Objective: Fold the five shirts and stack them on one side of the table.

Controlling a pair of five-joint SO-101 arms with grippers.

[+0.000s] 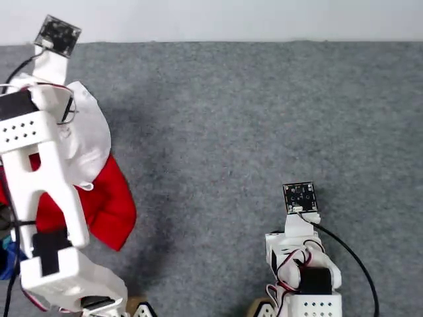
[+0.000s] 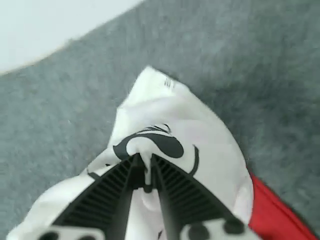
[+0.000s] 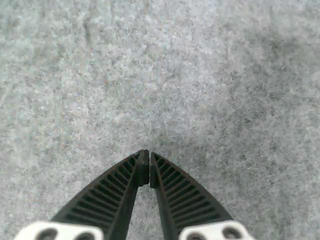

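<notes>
Grey felt table (image 1: 251, 119). Left gripper (image 2: 145, 174): tips pinched on a fold of the white shirt (image 2: 205, 135), which bunches beneath and around them. Red shirt (image 2: 272, 212) lies partly under the white one, back toward that arm's base. Right gripper (image 3: 150, 169): tips pressed together, over bare felt.

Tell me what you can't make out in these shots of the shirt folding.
High view: the left arm covers much of the white shirt and red shirt; whether more shirts lie under them cannot be told.
High view: a blue item is cut off by the left edge and the arm; what it is is unclear.
Left wrist view: the left gripper and white shirt hide nearly all the red shirt.
</notes>
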